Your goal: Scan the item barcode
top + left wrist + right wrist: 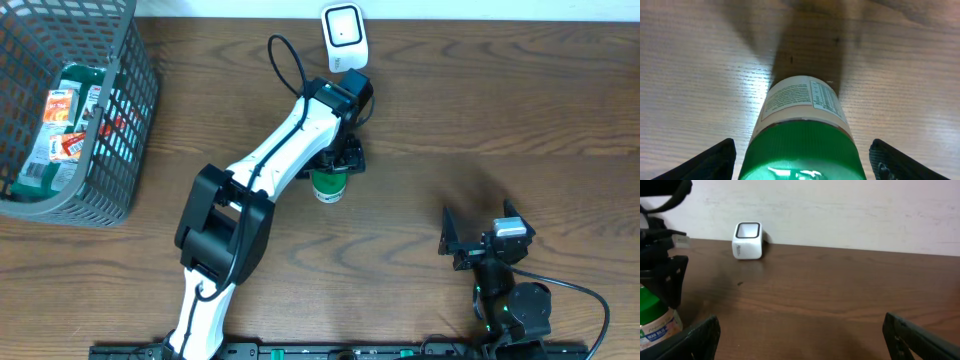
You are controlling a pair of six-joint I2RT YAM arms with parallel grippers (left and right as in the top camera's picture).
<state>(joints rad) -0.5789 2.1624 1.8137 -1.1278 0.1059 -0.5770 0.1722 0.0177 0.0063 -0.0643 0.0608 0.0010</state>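
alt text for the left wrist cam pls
A green-capped bottle with a white printed label fills the lower centre, seen from its cap end over a wooden table. The black jaws sit at the bottom corners, apart from the bottle.

Bottle (328, 186) before scanner (343, 37); basket (125, 130) left

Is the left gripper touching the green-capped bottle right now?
Apart. In the left wrist view, the left gripper has its fingers clear of the bottle, with table showing on both sides.
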